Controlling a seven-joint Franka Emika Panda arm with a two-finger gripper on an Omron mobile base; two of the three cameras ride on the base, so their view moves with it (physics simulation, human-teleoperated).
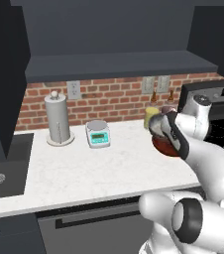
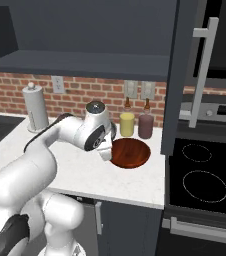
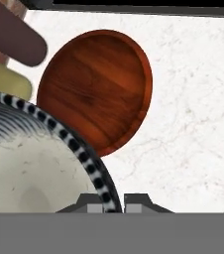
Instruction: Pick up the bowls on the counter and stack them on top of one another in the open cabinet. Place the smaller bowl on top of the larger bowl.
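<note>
My gripper (image 3: 113,202) is shut on the rim of the smaller bowl (image 3: 29,168), which has a dark striped outside and a pale speckled inside. The bowl hangs just above the counter (image 1: 84,168). From the left base view, the smaller bowl (image 1: 157,122) tilts at my gripper (image 1: 166,127), above the far left edge of the larger bowl (image 1: 162,147). This wide red-brown larger bowl (image 2: 131,152) (image 3: 96,89) rests flat on the marble. The open cabinet (image 1: 119,65) (image 2: 85,62) is overhead, its dark shelf bare.
A yellow jar (image 2: 127,124) and a maroon jar (image 2: 146,125) stand behind the larger bowl, against the brick wall. A paper towel holder (image 1: 58,119) and a scale (image 1: 98,133) sit to the left, with the sink (image 1: 0,173) beyond. The stove (image 2: 205,175) and a dark side panel (image 2: 182,75) are on the right.
</note>
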